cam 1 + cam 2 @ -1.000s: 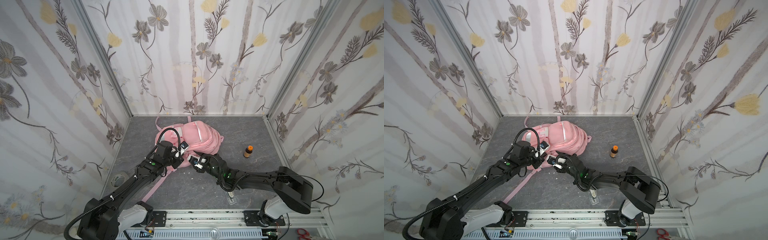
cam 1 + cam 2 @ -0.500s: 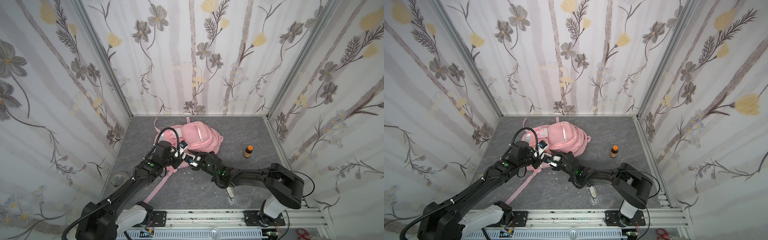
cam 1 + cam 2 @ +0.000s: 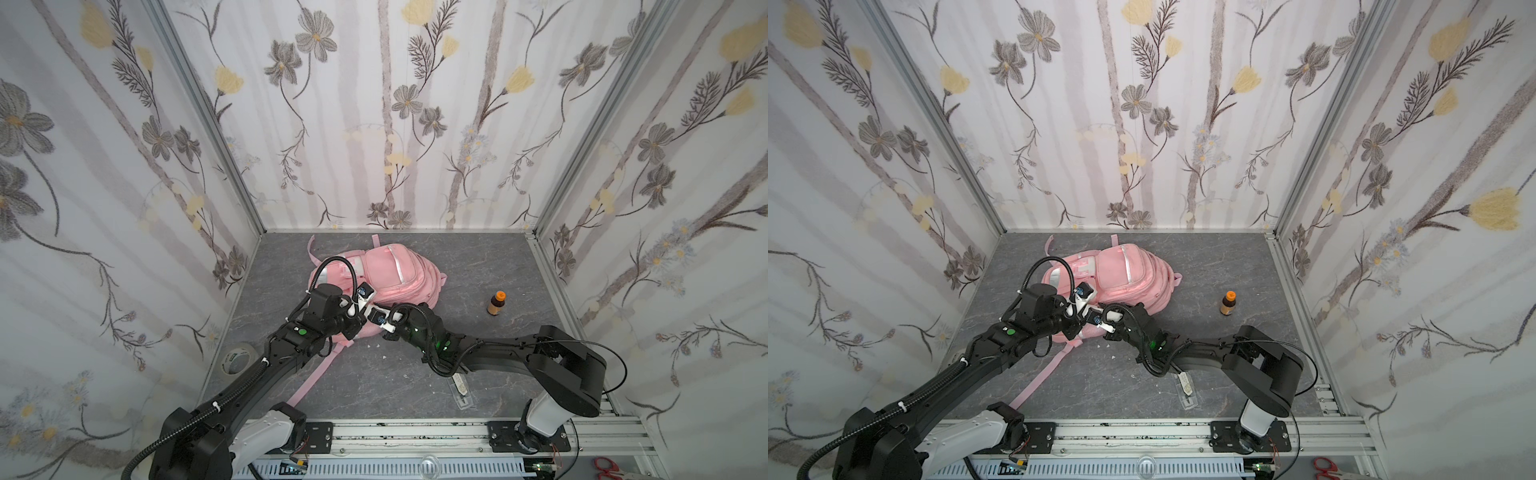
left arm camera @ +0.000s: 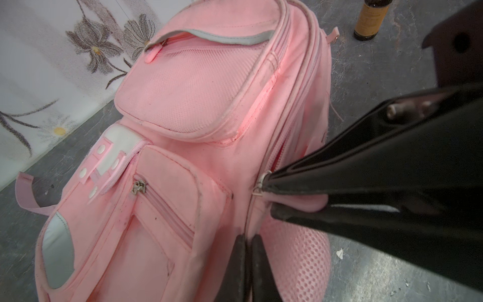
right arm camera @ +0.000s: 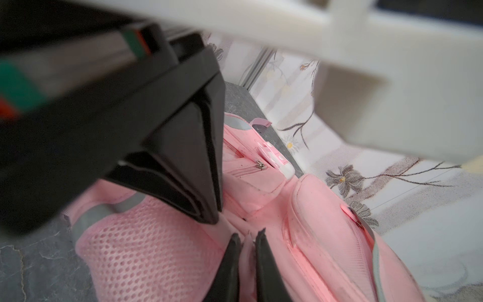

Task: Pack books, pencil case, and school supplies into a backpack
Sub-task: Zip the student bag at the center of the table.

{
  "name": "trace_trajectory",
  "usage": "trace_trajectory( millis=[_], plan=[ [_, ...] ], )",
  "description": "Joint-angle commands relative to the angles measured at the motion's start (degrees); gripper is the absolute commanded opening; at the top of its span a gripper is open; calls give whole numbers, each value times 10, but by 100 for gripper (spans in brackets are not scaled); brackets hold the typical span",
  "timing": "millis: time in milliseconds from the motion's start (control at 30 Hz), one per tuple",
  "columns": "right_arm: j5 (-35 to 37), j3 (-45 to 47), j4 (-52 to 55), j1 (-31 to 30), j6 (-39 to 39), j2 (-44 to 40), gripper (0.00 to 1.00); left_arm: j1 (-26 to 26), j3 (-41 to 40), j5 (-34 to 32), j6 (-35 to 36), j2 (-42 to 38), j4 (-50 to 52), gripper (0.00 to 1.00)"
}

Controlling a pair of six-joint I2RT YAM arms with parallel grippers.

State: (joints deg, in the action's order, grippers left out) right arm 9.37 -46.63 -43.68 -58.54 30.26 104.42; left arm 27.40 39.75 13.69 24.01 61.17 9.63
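backpack (image 3: 395, 270): laid front-up on grey floor (image 3: 415, 374), toward the rear wall | left gripper (image 4: 248, 239): fingers shut tight, fabric pinched at the zip seam of the backpack's near end | right gripper (image 5: 248, 235): fingers closing on pink pull tab (image 4: 300, 205), just beside the left fingers | both grippers touched by backpack fabric

The right end effector (image 5: 248, 235) has its black fingers (image 5: 230, 266) closing on the zip pull tab of the large soft pink fabric backpack (image 5: 326, 235). The left end effector (image 5: 210, 219) touches the backpack beside the pink mesh pocket (image 5: 146, 261).
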Motion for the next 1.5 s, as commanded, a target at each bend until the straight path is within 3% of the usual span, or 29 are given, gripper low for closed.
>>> trace_trajectory(
  millis=[0, 67, 333, 667, 833, 967, 1033, 1067, 1100, 1167, 1300, 1467],
  plan=[
    [-5, -8, 6, 5, -37, -5, 6, -1, 0, 1, -7, -3, -41, 0],
    [-6, -7, 15, 8, -46, -9, 0, 0, -4, -6, -6, -5, -43, 0],
    [-3, -6, 77, 25, -139, -42, 0, -1, -35, -70, -26, -21, -90, 0],
    [-22, -11, 184, 61, -266, -75, 0, -1, -64, -221, -33, -28, -130, 0],
    [-67, -14, 213, 84, -299, -89, 0, -1, -72, -289, -28, -29, -128, 0],
    [-138, -54, 246, 84, -299, -87, 0, 0, -49, -240, -10, -47, -82, 2],
    [-188, -84, 263, 85, -300, -85, 0, -1, -26, -158, 14, -65, -37, 67],
    [-208, -94, 266, 84, -302, -85, 0, -1, -16, -122, 23, -71, -21, 78],
    [-225, -105, 269, 84, -305, -84, 0, -1, -5, -82, 33, -75, -1, 81],
    [-241, -120, 271, 84, -310, -84, 0, 0, 12, -42, 35, -73, 18, 81],
    [-271, -137, 272, 84, -313, -88, 0, 0, 30, -21, 43, -44, 36, 75],
    [-288, -141, 281, 84, -306, -91, 0, 0, 45, -24, 69, -5, 43, 59]
  ],
)
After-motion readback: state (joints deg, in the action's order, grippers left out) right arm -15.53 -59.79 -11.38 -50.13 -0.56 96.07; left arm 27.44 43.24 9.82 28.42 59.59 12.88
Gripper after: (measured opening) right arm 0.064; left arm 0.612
